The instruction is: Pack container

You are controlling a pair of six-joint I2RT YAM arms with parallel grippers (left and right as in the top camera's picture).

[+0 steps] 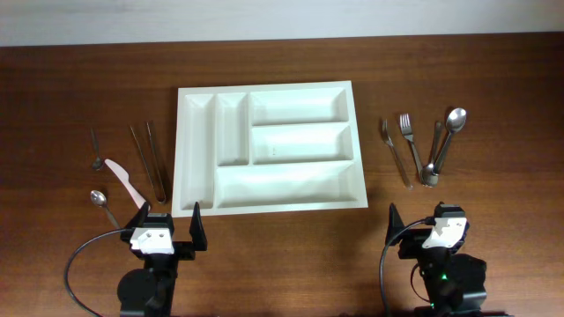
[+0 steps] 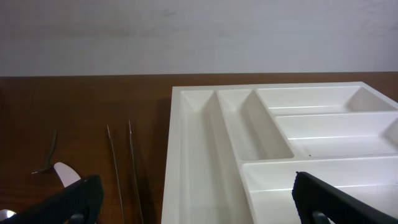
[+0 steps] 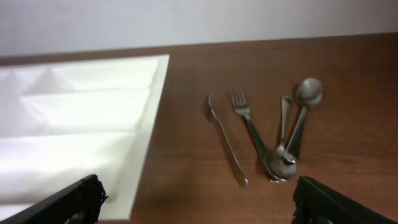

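The container point(image 1: 300, 143) lay flat in the middle of the wooden table point(image 1: 493, 264), its two narrow compartments on our left and its three long ones to the right, all five showing bare white floors. A faint dark mark on the floor of the middle long compartment was too small for us to read. From the left wrist, the frame cut off the tray's right side and near edge. From the right wrist only its right end showed, washed out and blurred, so we could barely trace the dividers there. Left of the tray and apart from it lay thin metal tongs point(image 1: 156, 160), a small spoon point(image 1: 95, 154), a second spoon point(image 1: 99, 197), and a white flat piece point(image 1: 126, 182) whose near end was covered by a finger of the left gripper point(image 1: 168, 224). Right of the tray lay a fork on its side, a second fork point(image 1: 411, 145), a large spoon point(image 1: 456, 117) and another spoon point(image 1: 436, 141) turned the other way. Its bowl met the large spoon's handle, and we could not tell which lay on top. The left gripper stood near the tray's front left corner, jaws spread wide with nothing between them. The right gripper point(image 1: 428, 227), in front of the cutlery, was likewise wide apart and empty, though from above its housing hid one finger.
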